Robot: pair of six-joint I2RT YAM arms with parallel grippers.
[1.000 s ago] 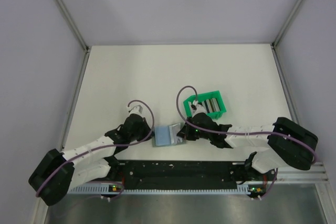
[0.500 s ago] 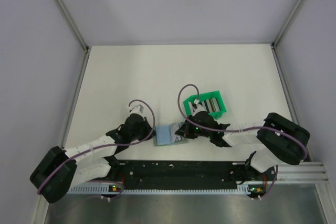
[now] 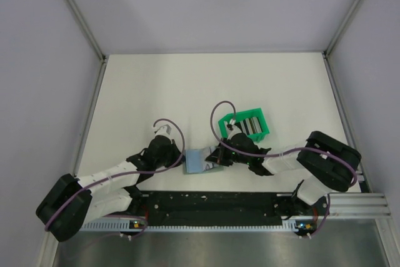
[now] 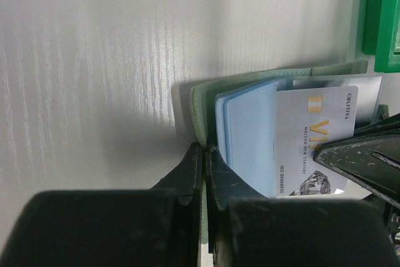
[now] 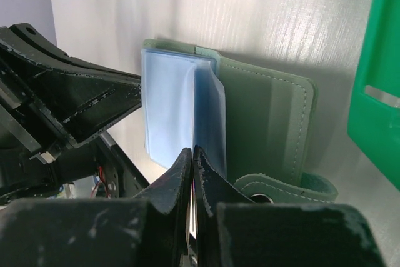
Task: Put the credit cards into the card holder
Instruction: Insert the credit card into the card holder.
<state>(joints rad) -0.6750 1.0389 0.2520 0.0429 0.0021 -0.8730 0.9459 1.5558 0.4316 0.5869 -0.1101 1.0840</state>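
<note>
The card holder (image 3: 197,162) lies open near the table's front edge, grey-green outside (image 5: 269,117) with light blue pockets (image 4: 250,126). My left gripper (image 4: 205,149) is shut on its grey-green cover at the left edge. From the right, my right gripper (image 5: 192,150) is shut on a whitish credit card (image 4: 315,132). The card's left part sits behind the blue pockets. In the top view the left gripper (image 3: 181,159) and right gripper (image 3: 216,157) flank the wallet. More credit cards (image 3: 251,124) stand in the green bin.
The bright green open bin (image 3: 245,125) stands just behind the right gripper, close to the wallet's right end (image 4: 381,17). A snap strap (image 5: 284,186) of the wallet lies beside the right fingers. White walls enclose the table.
The right arm has shifted left towards the wallet, carrying the card further over the blue pockets. The left arm and the wallet have hardly moved.
</note>
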